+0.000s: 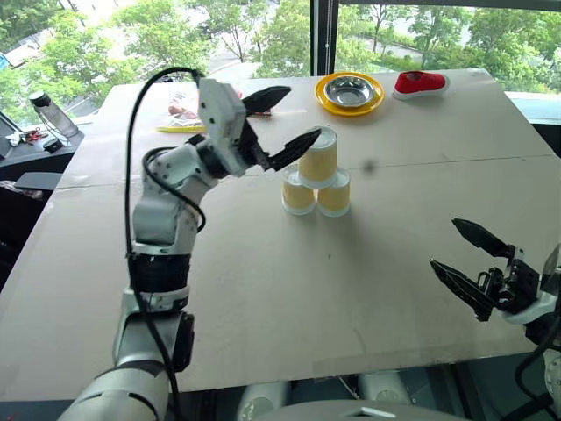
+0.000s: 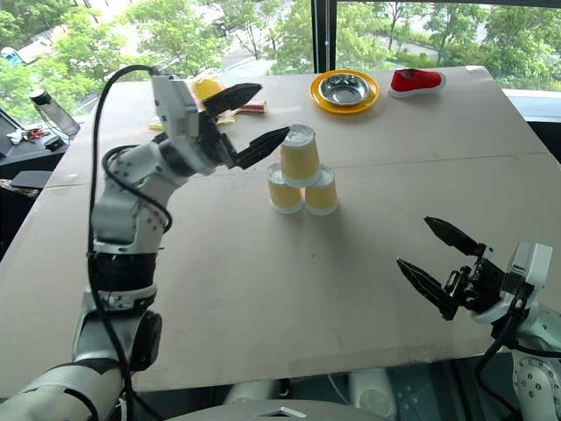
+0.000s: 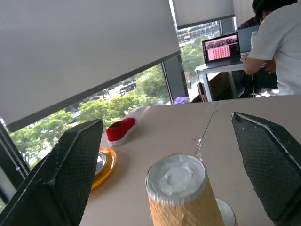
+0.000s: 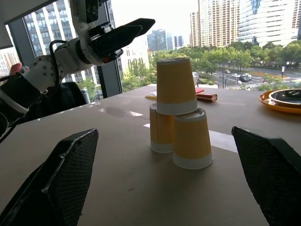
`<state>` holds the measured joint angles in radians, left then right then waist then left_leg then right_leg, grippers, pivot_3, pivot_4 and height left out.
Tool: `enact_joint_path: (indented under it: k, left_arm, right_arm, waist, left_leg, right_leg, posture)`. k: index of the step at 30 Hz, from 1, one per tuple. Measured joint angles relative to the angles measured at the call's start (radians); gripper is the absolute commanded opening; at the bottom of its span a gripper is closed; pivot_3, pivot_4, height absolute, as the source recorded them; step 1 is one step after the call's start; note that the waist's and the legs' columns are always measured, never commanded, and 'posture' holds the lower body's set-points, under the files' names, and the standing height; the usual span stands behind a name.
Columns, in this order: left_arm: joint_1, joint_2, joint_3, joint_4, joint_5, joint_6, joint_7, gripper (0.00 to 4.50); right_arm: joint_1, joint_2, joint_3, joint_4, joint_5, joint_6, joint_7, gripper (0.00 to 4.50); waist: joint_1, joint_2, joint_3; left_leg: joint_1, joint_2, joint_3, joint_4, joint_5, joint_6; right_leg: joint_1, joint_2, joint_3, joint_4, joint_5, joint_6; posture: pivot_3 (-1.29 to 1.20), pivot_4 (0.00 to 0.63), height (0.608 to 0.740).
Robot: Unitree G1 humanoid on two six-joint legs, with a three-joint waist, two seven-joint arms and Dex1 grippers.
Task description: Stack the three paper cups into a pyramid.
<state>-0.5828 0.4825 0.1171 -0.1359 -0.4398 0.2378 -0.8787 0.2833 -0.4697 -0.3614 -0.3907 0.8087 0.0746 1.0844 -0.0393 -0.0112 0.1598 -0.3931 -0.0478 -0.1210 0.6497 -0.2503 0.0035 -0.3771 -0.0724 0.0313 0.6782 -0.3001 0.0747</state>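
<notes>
Three yellow paper cups stand upside down as a pyramid in the middle of the table (image 1: 263, 289). Two of them (image 1: 297, 194) (image 1: 334, 195) sit side by side, touching. The third cup (image 1: 318, 158) rests on top of both. My left gripper (image 1: 302, 112) hangs open just left of the top cup, a little higher than its upturned base, with nothing held. In the left wrist view its fingers (image 3: 66, 174) stand wide on either side of that cup (image 3: 178, 190), apart from it. My right gripper (image 1: 443, 243) is open and empty near the table's front right edge, well clear of the pyramid (image 4: 176, 108).
A steel bowl on a yellow plate (image 1: 349, 92) and a red shoe-shaped object (image 1: 419, 83) sit at the back of the table. Yellow and red items (image 1: 180, 118) lie at the back left. A person (image 3: 282, 47) sits at a desk beyond the table.
</notes>
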Motion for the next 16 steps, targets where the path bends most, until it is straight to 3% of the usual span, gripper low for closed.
enact_joint_path:
  k: [4,8,11,14,16]
  left_arm:
    - [0.366,0.07,0.066,-0.263,-0.062,0.132,0.053,4.47]
    - [0.716,-0.008,0.109,-0.394,-0.048,0.147,0.169,4.47]
    - [0.823,-0.046,0.106,-0.417,-0.012,0.128,0.216,4.47]
    - [0.952,-0.064,0.055,-0.432,0.114,0.061,0.288,4.47]
    - [0.965,-0.067,0.031,-0.43,0.144,0.045,0.299,4.47]
  right_arm:
    - [-0.017,0.013,0.038,0.089,-0.067,-0.052,0.035,4.5]
    - [-0.059,0.018,0.091,0.198,-0.168,-0.103,0.039,4.5]
    - [-0.066,0.016,0.113,0.217,-0.193,-0.109,0.044,4.5]
    - [-0.105,0.014,0.154,0.265,-0.25,-0.125,0.041,4.5]
    - [-0.114,0.014,0.16,0.292,-0.263,-0.125,0.038,4.5]
  waist:
    - [0.001,0.001,-0.001]
    - [0.017,0.001,0.0]
    - [0.033,0.002,-0.001]
    - [0.053,0.002,-0.001]
    - [0.054,0.002,-0.001]
  left_leg:
    - [0.002,0.0,0.004,-0.001,-0.001,0.001]
    - [0.002,0.0,0.003,-0.001,-0.003,0.004]
    - [0.003,0.0,0.004,-0.001,-0.003,0.004]
    - [0.006,-0.001,0.007,-0.001,-0.002,0.004]
    - [0.005,-0.001,0.007,-0.001,-0.002,0.004]
  right_leg:
    - [0.0,-0.002,0.006,0.0,0.0,0.0]
    - [0.0,-0.002,0.008,-0.001,0.0,-0.001]
    - [0.001,-0.002,0.008,0.0,0.0,-0.001]
    - [0.004,-0.001,0.009,-0.002,0.001,-0.002]
    - [0.004,-0.002,0.008,-0.002,0.001,-0.002]
  posture:
    - [0.0,0.15,0.74]
    - [0.0,0.15,0.74]
    - [0.0,0.15,0.74]
    - [0.0,0.15,0.74]
    - [0.0,0.15,0.74]
